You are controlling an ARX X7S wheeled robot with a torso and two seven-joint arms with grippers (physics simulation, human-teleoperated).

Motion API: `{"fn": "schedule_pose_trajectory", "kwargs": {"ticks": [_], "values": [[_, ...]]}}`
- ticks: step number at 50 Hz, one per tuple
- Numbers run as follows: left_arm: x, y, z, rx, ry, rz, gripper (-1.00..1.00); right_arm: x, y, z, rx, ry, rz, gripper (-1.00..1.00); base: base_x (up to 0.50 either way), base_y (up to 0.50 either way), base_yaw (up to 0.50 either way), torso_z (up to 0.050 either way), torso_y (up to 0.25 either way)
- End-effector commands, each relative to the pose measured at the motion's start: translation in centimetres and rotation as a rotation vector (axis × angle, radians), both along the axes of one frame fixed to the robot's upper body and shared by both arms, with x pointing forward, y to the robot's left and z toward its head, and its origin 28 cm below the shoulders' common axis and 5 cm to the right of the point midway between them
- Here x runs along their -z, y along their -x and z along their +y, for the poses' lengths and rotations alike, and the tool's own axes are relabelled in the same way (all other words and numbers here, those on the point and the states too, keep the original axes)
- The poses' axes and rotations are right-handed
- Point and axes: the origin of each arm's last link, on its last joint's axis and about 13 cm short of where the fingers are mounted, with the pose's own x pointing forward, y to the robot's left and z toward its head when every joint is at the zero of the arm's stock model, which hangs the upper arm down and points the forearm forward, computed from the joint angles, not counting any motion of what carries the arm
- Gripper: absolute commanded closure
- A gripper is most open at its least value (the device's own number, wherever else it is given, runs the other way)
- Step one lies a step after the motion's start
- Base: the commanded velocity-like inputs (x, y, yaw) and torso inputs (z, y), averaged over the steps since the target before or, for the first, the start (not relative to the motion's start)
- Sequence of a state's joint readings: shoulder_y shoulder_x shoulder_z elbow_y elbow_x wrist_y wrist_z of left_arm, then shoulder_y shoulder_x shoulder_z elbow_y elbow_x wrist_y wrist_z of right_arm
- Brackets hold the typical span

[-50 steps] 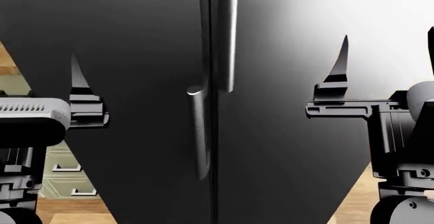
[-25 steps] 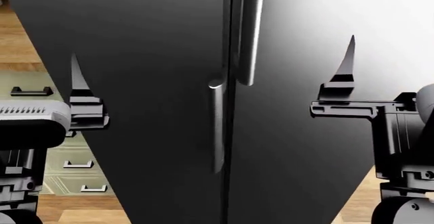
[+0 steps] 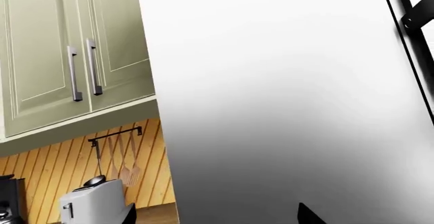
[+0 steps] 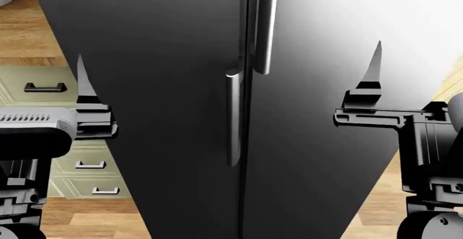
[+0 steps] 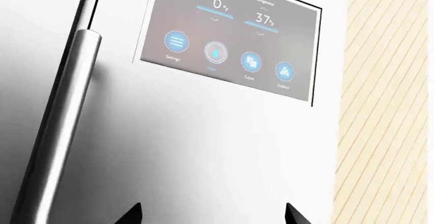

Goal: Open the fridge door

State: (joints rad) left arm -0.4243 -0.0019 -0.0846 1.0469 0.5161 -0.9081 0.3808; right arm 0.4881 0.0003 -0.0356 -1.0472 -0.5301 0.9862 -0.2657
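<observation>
The fridge door [image 4: 318,157] is the silvery-grey metal right-hand leaf and stands shut against the left leaf [image 4: 159,114]. Its slim vertical bar handle [image 4: 265,27] runs just right of the seam. In the right wrist view the fridge door [image 5: 203,153] carries a lit touch panel [image 5: 230,46], with the handle [image 5: 61,127] off to one side. My right gripper [image 5: 213,214] is open, faces the door panel beside the handle and holds nothing. One right finger [image 4: 373,65] shows in the head view. My left gripper [image 3: 217,215] is open before the left leaf [image 3: 285,107].
The left leaf has its own bar handle [image 4: 233,120]. Pale green drawers [image 4: 79,166] stand left of the fridge on a wooden floor. The left wrist view shows green upper cabinets [image 3: 74,56], a utensil rail [image 3: 119,137] and a toaster [image 3: 91,203]. A slatted wood wall [image 5: 386,107] flanks the fridge.
The head view has shifted: the fridge seam and both handles now sit further right and higher, and more of the green drawers shows at left. Both grippers stay open in place.
</observation>
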Motion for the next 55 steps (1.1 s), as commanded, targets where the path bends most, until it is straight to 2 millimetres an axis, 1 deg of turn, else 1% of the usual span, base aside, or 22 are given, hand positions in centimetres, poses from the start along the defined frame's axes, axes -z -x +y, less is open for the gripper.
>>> {"fn": "schedule_pose_trajectory", "kwargs": {"ticks": [1,4,8,11,15,20,27,34,36,42,43,44,45,46,48,49,50,55], "values": [[0.0,-0.3,-0.5,0.029,-0.014,0.04,-1.0,-0.2,-0.1,0.6,-0.038,0.026,0.122,-1.0,0.0,0.0,0.0,0.0,0.0],[0.5,-0.9,-0.9,0.06,-0.03,0.104,-1.0,-0.3,0.2,1.2,-0.07,0.052,0.209,-1.0,0.0,0.0,0.0,0.0,0.0],[1.0,-1.2,-1.4,0.087,-0.049,0.157,-1.0,-0.4,-0.2,1.6,-0.055,0.064,0.307,-1.0,0.0,0.0,0.0,0.0,0.0],[1.2,-1.3,-1.5,0.094,-0.056,0.175,-1.0,-0.6,-0.3,1.7,-0.072,0.052,0.341,-1.0,0.0,0.0,0.0,0.0,0.0],[1.1,-1.2,-1.5,0.087,-0.056,0.174,-1.0,-0.9,-0.5,1.8,-0.14,0.021,0.37,-1.0,0.0,0.0,0.0,0.0,0.0],[1.1,-1.1,-1.3,0.072,-0.052,0.166,-1.0,-0.9,-0.9,2.0,-0.203,0.032,0.396,-1.0,0.0,0.0,0.0,0.0,0.0],[1.0,-0.8,-1.0,0.057,-0.045,0.156,-1.0,-0.9,-2.4,3.1,-0.265,0.046,0.436,-1.0,0.0,0.0,0.0,0.0,0.0],[0.9,-0.2,-0.3,0.024,-0.028,0.142,-1.0,-1.0,-3.8,3.4,-0.298,-0.005,0.457,-1.0,0.0,0.0,0.0,0.0,0.0],[1.0,-0.2,-0.2,0.02,-0.025,0.142,-1.0,-0.8,-4.3,3.5,-0.331,-0.039,0.476,-1.0,0.0,0.0,0.0,0.0,0.0],[1.1,0.1,0.1,0.01,-0.017,0.136,-1.0,-1.1,-5.1,5.1,-0.389,-0.076,0.484,-1.0,0.0,0.0,0.0,0.0,0.0],[1.1,0.1,0.1,0.008,-0.016,0.136,-1.0,-1.3,-5.2,5.2,-0.377,-0.084,0.481,-1.0,0.0,0.0,0.0,0.0,0.0],[1.2,0.2,0.1,0.007,-0.014,0.137,-1.0,-2.0,-5.7,3.9,-0.286,-0.117,0.465,-1.0,0.0,0.0,0.0,0.0,0.0],[1.2,0.2,0.2,0.006,-0.014,0.137,-1.0,-2.8,-6.1,3.3,-0.227,-0.142,0.456,-1.0,0.0,0.0,0.0,0.0,0.0],[1.3,0.2,0.2,0.005,-0.013,0.137,-1.0,-3.2,-6.0,3.6,-0.205,-0.154,0.452,-1.0,0.0,0.0,0.0,0.0,0.0],[1.3,0.2,0.2,0.005,-0.011,0.138,-1.0,-3.4,-5.2,5.0,-0.22,-0.163,0.454,-1.0,0.0,0.0,0.0,0.0,0.0],[1.4,0.1,0.2,0.005,-0.01,0.139,-1.0,-3.5,-4.6,5.7,-0.345,-0.133,0.476,-1.0,0.0,0.0,0.0,0.0,0.0],[1.4,0.1,0.2,0.006,-0.01,0.14,-1.0,-3.5,-4.1,6.1,-0.428,-0.116,0.49,-1.0,0.0,0.0,0.0,0.0,0.0],[1.4,0.1,0.1,0.007,-0.009,0.14,-1.0,-4.2,-3.7,6.8,-0.452,-0.15,0.484,-1.0,0.0,0.0,0.0,0.0,0.0]]}}
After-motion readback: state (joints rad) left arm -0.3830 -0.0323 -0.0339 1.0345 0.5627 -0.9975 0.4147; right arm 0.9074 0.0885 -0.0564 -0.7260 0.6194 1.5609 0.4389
